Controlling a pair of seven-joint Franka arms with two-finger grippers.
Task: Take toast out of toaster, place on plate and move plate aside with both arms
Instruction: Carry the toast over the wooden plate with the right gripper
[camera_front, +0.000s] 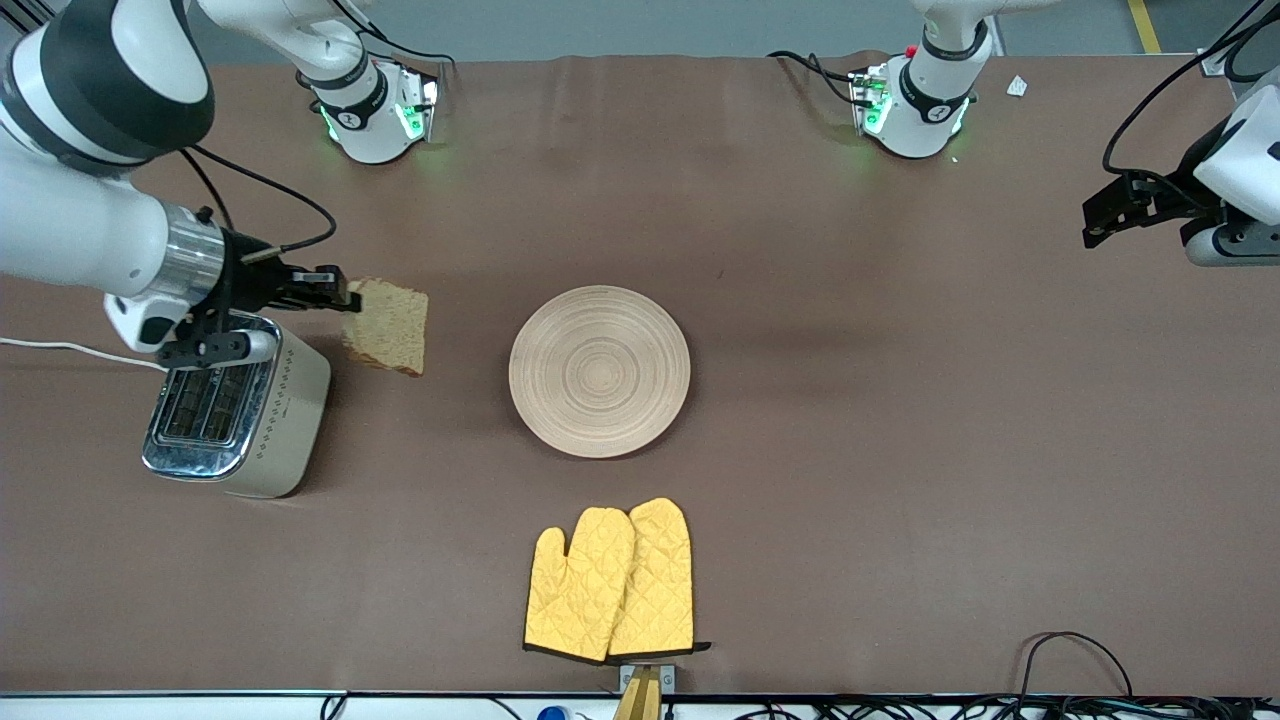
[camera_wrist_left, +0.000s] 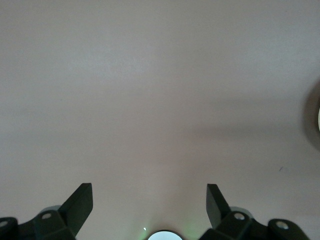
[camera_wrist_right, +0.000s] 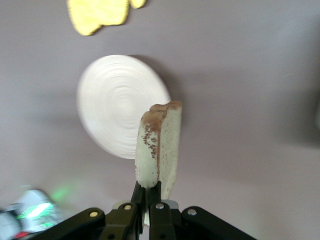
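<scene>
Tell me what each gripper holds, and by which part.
The right gripper holds the toast by one edge, up in the air beside the toaster. The left gripper, jaws open, holds nothing.

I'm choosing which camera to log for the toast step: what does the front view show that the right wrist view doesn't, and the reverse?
Only the front view shows the toaster at the right arm's end of the table and the left gripper, open and waiting above the table. Only the right wrist view shows the right gripper edge-on, jaws shut on the crust. Both show the toast held in the air, the bare plate and the yellow oven mitts.
</scene>
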